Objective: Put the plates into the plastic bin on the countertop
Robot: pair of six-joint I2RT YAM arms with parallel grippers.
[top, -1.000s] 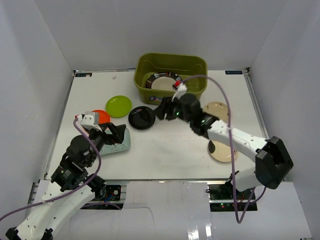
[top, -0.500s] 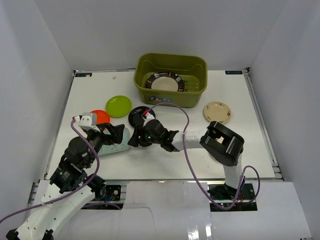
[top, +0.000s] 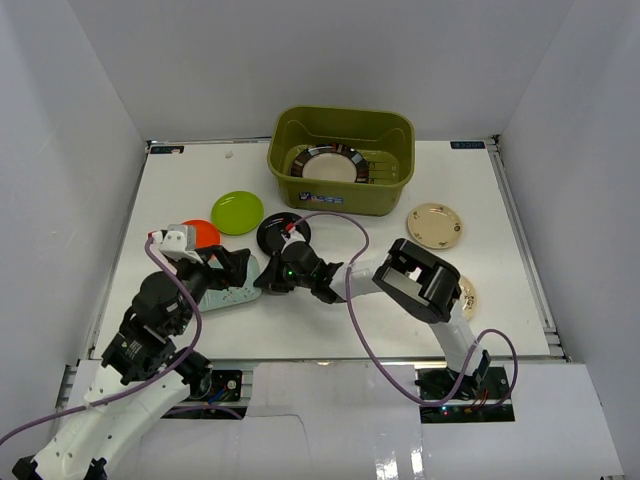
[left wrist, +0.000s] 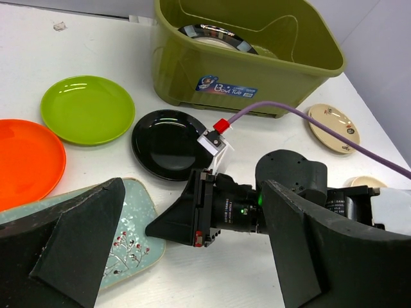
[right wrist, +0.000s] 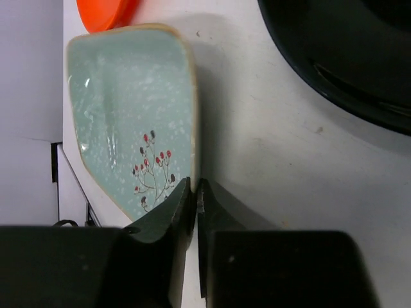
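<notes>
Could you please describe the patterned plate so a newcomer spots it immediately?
From the olive bin at the back, come nearer and left past the black plate. The patterned plate lies beside the orange one: alone pale blue-green, squarish, with red-berried twigs.

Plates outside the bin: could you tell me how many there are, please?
6: orange, lime, black and a pale patterned plate left of centre; two beige plates on the right, one half hidden behind the right arm.
</notes>
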